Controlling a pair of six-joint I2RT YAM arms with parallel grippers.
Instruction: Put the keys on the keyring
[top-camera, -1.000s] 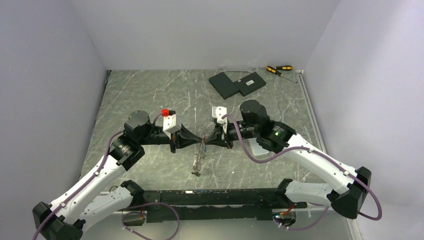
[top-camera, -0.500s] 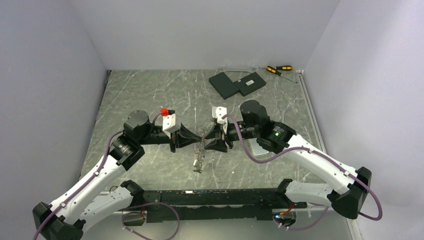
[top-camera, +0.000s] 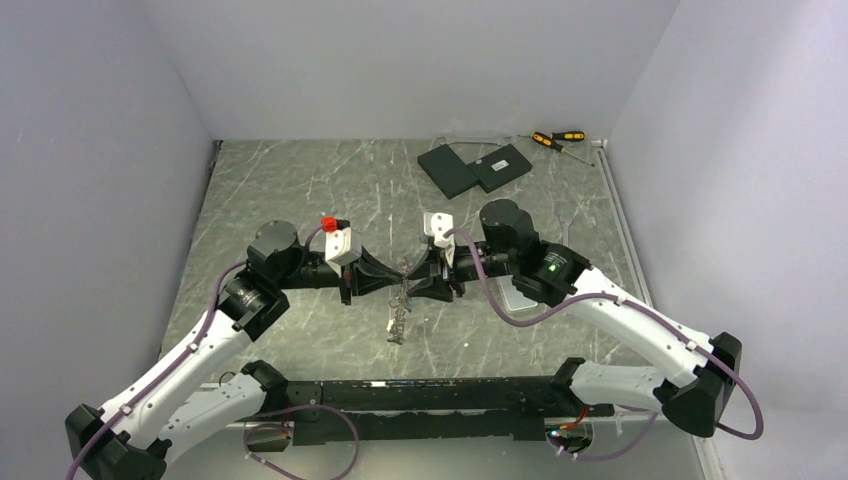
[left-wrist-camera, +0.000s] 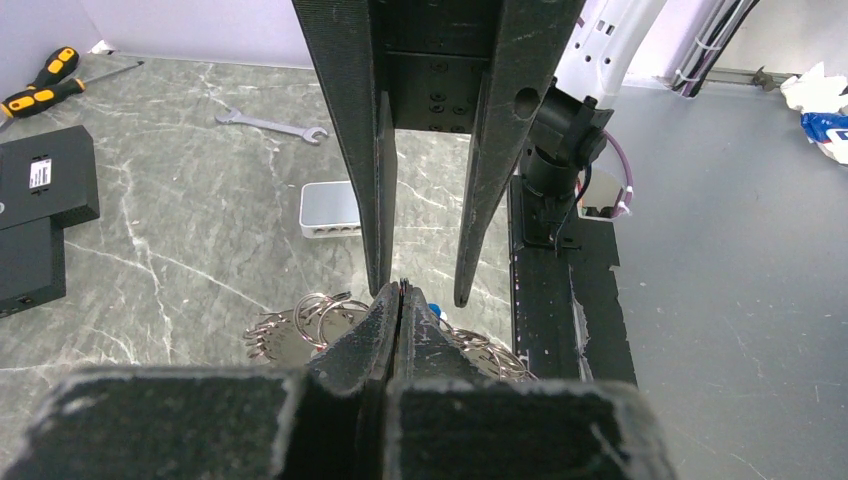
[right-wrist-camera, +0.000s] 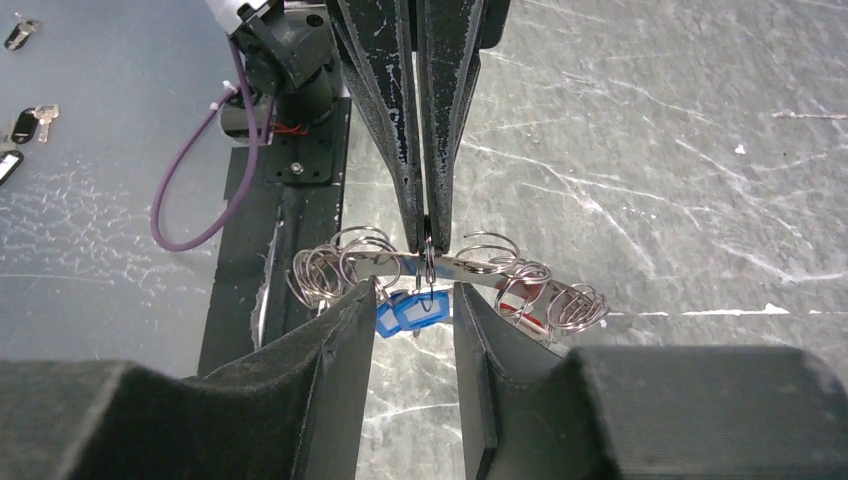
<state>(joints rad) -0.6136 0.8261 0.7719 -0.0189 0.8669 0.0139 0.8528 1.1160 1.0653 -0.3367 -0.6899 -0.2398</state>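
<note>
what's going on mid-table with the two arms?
The left pincer is shut on the keyring, holding it between the two arms. The right pincer is open, its fingers on either side of the blue-tagged keys hanging from the ring. It is not clearly gripping anything.

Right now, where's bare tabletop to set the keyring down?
Free: grey marble tabletop at far left, from the left wall to the two flat black boxes. Crowded: far right corner with yellow-and-black screwdrivers; centre, where the left hand and right hand meet at the thin metal keyring.
</note>
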